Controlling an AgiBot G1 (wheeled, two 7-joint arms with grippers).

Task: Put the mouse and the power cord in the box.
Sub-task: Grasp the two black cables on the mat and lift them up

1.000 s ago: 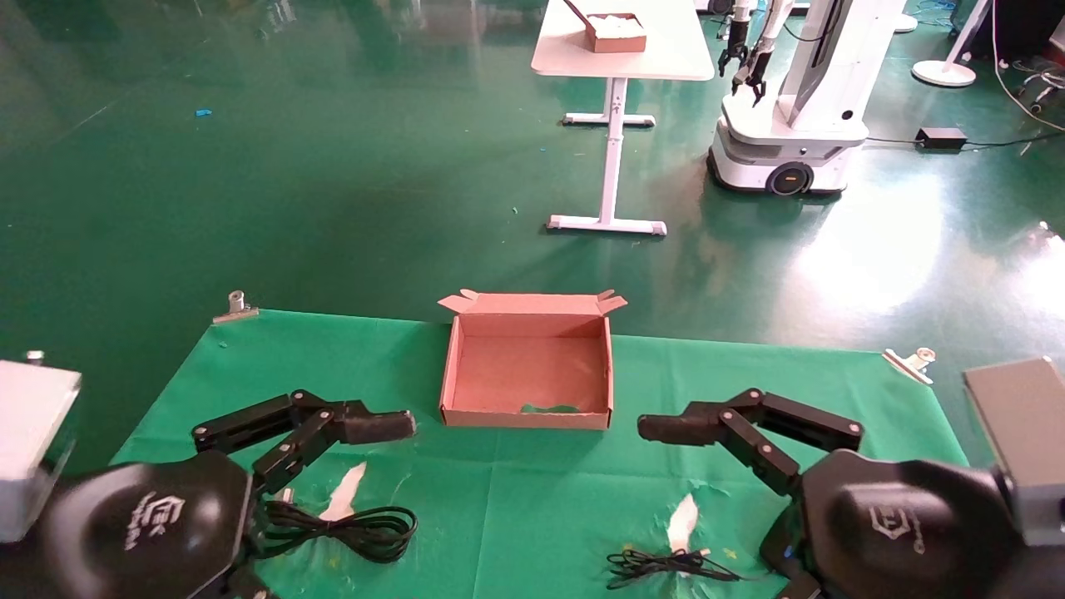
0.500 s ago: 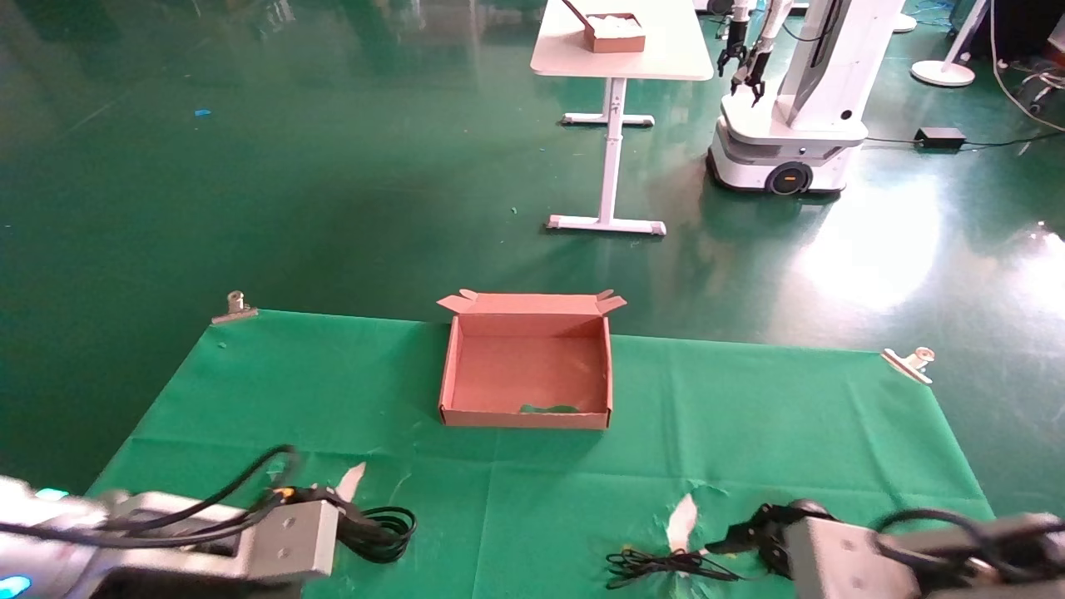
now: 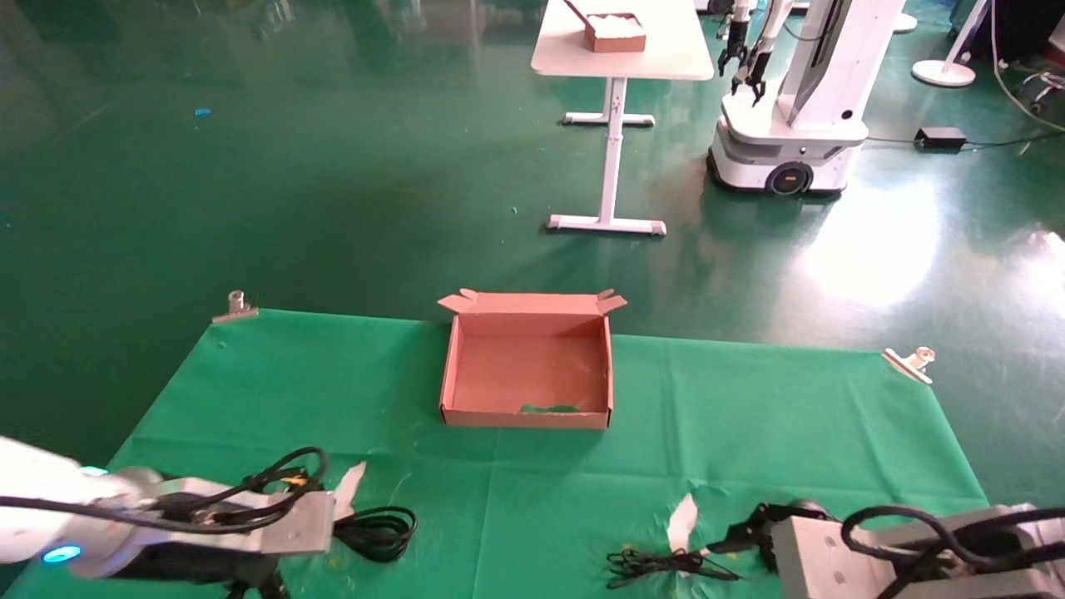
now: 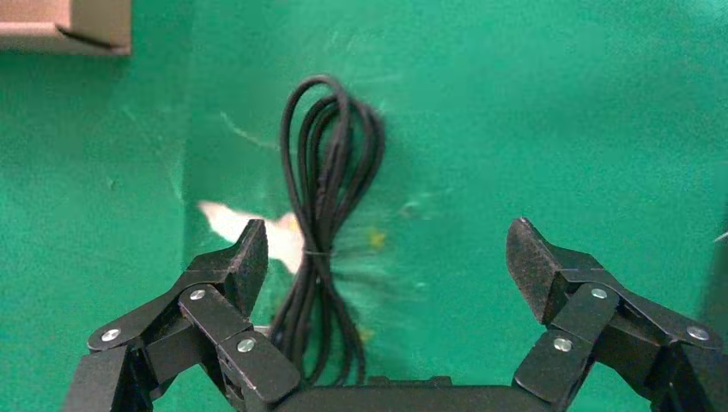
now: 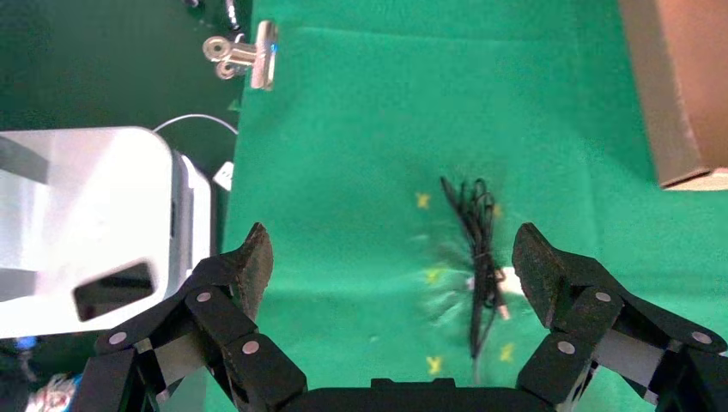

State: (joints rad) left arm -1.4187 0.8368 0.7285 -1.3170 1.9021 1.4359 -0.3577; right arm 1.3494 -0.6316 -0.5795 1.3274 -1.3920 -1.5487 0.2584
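Observation:
The brown cardboard box (image 3: 528,413) stands open and empty at mid-table; a corner of it shows as box (image 4: 64,26) and box (image 5: 678,86). The thick looped power cord (image 3: 376,529) lies front left. My left gripper (image 4: 388,253) hovers open over it, the power cord (image 4: 330,189) running close to one finger. A bundle of thin black wire (image 3: 666,564) lies front right. My right gripper (image 5: 392,249) is open above it, the thin wire (image 5: 476,249) near one finger. The mouse's body is not in view.
Metal clips (image 3: 237,306) (image 3: 911,362) pin the green cloth at its far corners. White tears (image 3: 349,487) (image 3: 684,522) show in the cloth. Another robot (image 3: 790,108) and a white table (image 3: 620,50) stand far off. A grey-white housing (image 5: 86,223) sits beside the table edge.
Both arms have swung down from in front of the box to the table's front edge. The left now sits over the power cord, the right over the thin wire bundle.

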